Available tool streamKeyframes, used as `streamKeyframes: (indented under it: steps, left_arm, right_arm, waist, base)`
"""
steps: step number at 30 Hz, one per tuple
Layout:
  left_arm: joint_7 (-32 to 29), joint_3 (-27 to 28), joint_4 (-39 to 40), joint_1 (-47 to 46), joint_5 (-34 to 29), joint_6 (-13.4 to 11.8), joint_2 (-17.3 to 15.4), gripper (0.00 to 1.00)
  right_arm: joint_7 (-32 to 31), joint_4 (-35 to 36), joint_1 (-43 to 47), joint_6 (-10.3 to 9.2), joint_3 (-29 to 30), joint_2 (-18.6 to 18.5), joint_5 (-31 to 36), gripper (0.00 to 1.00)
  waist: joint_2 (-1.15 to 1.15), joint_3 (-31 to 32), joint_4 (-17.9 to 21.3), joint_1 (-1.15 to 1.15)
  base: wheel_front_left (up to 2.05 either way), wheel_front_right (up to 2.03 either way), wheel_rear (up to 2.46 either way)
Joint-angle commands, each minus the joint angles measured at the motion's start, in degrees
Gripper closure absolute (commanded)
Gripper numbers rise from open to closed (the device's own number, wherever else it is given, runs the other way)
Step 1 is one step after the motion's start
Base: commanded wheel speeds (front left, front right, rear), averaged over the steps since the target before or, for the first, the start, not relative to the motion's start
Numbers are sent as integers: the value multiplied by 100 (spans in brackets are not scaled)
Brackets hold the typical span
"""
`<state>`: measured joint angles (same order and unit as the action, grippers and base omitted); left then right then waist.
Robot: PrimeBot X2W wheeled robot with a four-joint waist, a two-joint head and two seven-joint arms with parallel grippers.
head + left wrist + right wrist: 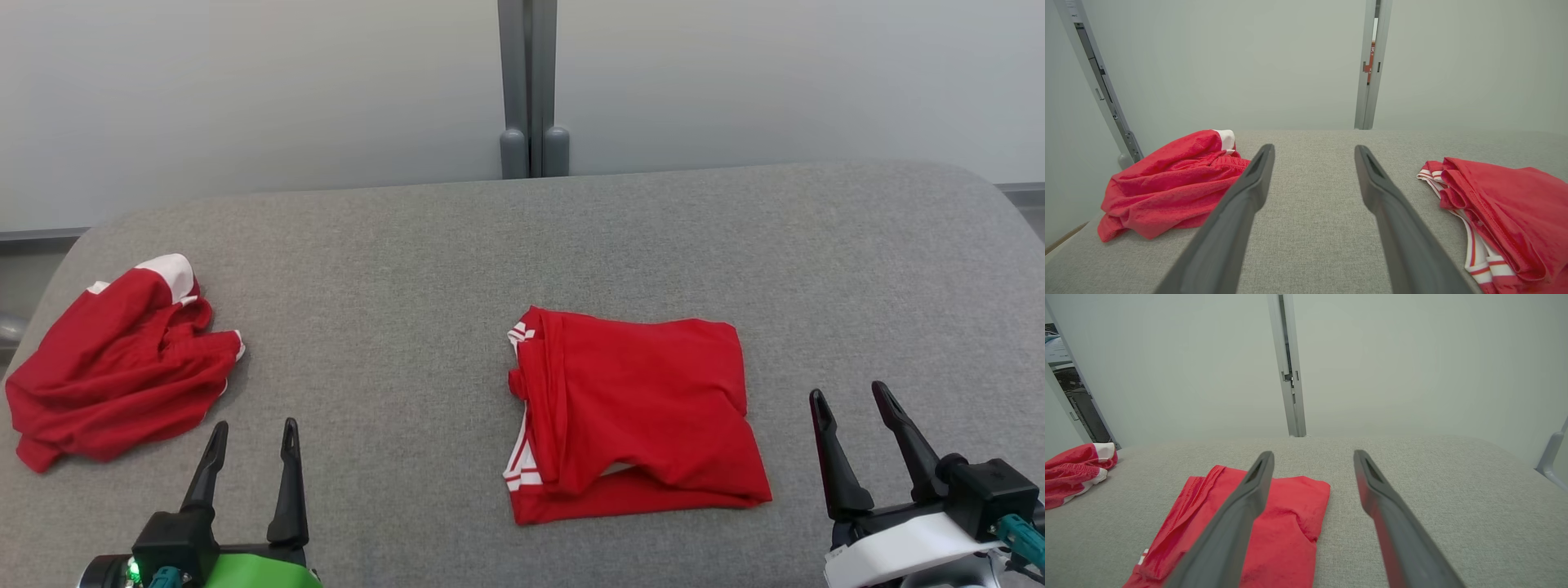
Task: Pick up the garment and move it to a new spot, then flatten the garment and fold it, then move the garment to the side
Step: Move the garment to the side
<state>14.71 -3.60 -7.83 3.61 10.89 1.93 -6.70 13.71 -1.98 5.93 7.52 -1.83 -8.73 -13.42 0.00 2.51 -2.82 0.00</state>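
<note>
The folded garment (637,412) is lying mid tabletop (408,245), a crumpled garment (118,359) sitting by its left edge. The left gripper (254,425) and right gripper (848,391) are hovering, jaws released, empty.

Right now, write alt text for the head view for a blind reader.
A folded red garment lies right of centre on a grey padded surface, a crumpled red garment at far left. The left gripper and right gripper stand open, empty.

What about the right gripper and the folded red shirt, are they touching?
Apart. The head view shows a strip of bare gray table between the folded red shirt and the right gripper, which is open and empty.
</note>
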Motion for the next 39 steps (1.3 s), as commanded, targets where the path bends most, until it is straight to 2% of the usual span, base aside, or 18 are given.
streamKeyframes:
  steps: [1,14,26,32,39]
  left_arm:
    - [15,2,-15,65,25,-41,-53,0]
    - [25,-26,-20,45,89,-99,-68,0]
    - [40,-63,-19,-52,81,-176,-81,0]
    - [38,-123,-64,-154,72,-182,-30,0]
    - [48,-241,-88,-303,23,-190,60,0]
  right_arm:
    - [7,-9,68,-6,-6,-10,-4,0]
    - [0,-80,-54,-7,-14,10,5,0]
    - [-236,-436,-1167,-7,-355,-343,-53,0]
    - [-581,-1010,-1858,-7,-508,-436,-9,0]
    - [-772,-2103,-2328,-7,-567,-446,-42,0]
  waist:
    - [0,-2,3,0]
    - [0,-28,10,0]
    - [0,-154,-66,0]
    - [0,-243,-224,0]
    - [0,-507,-467,0]
  base:
    - [0,0,0]
    - [0,0,0]
    - [0,0,0]
    - [0,0,0]
    - [0,0,0]
